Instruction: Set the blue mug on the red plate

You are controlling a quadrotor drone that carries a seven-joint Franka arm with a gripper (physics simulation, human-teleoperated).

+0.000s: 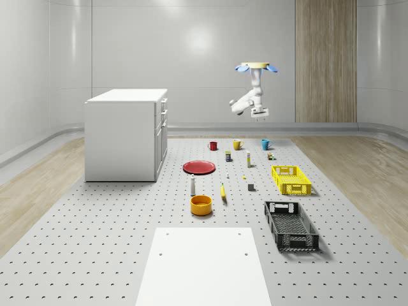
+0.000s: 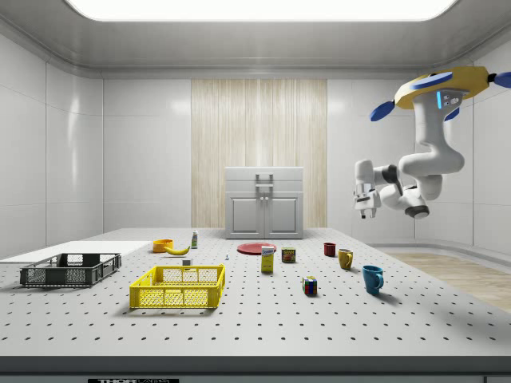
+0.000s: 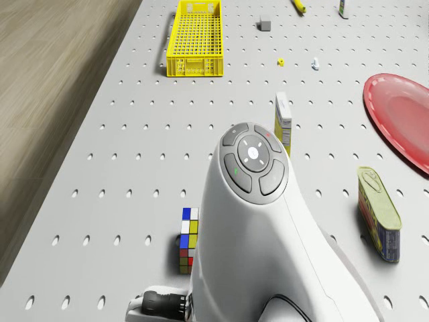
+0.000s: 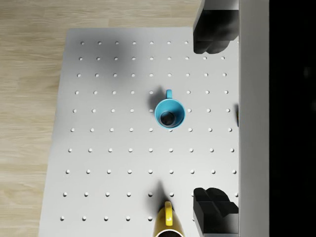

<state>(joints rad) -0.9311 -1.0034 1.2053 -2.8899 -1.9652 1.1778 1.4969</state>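
Drone (image 2: 437, 89) hovering high, pincer (image 2: 364, 214) hanging above blue mug (image 2: 372, 278) — well apart.

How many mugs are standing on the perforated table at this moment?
3, in one row at the table's far end in the whole-scene view: a small red ceramic mug on that view's left, a yellow mug in the middle, a blue mug below the hovering drone's gripper.

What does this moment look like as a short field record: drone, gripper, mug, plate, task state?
drone: hovering high above the table's far end
gripper: jaws open, pointing down, well above the blue mug
blue mug: upright on the table, untouched, beside the yellow mug
red plate: bare, near the cabinet
task state: mug not yet grasped
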